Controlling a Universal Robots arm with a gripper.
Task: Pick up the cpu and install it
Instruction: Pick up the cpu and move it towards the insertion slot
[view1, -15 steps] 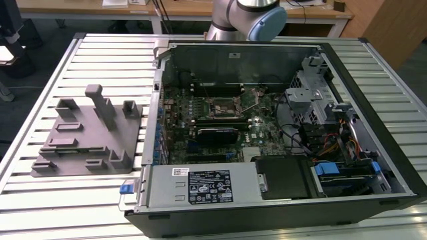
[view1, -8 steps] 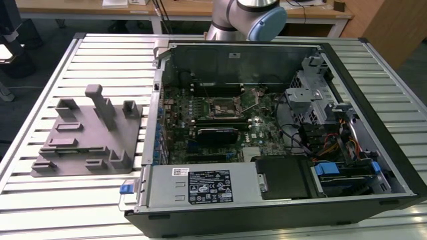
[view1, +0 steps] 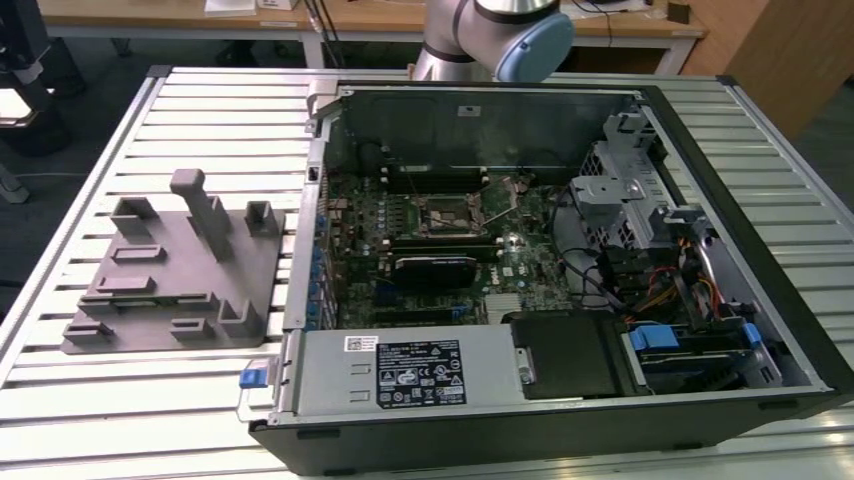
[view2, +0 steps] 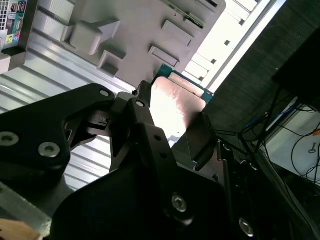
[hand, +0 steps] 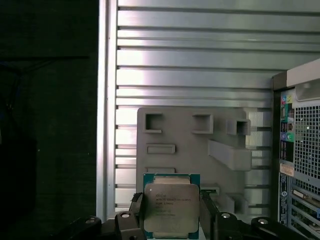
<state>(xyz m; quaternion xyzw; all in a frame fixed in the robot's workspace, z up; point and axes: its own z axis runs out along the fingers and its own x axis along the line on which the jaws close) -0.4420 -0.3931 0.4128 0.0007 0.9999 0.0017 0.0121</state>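
Nearest the lens, my hand (view2: 172, 116) is grasping the cpu (view2: 176, 100), and its black links are crossing the foreground of the second wrist view. In the first wrist view the hand (hand: 172, 212) is clamping the cpu (hand: 171, 206) between two dark fingers (hand: 136, 212), one pressing on each of two opposite edges. The silvery top plate is facing the camera and the green rim is showing around it. The two remaining edges of the chip are standing free of the fingers (view2: 200, 142).

The cpu is hanging well above the grey fixture (hand: 190, 145), apart from it, over the fixture's margin. The fixture is lying flat on the slatted metal tabletop (hand: 200, 55).

On one side the tabletop's edge is running close beside the fixture, with dark floor (hand: 50, 125) beyond it. On the other side the computer case (hand: 300, 150) is standing near the fixture, with a narrow strip of slats between them. Bare slats are stretching beyond the fixture's far edge.

In the exterior view the fixture (view1: 174, 270) is sitting at the exterior view's left of the computer case (view1: 747, 300). The case is lying open, exposing the motherboard (view1: 441, 265) inside its walls. My arm (view1: 487, 35) is rising behind the case, past the tabletop (view1: 214, 100).
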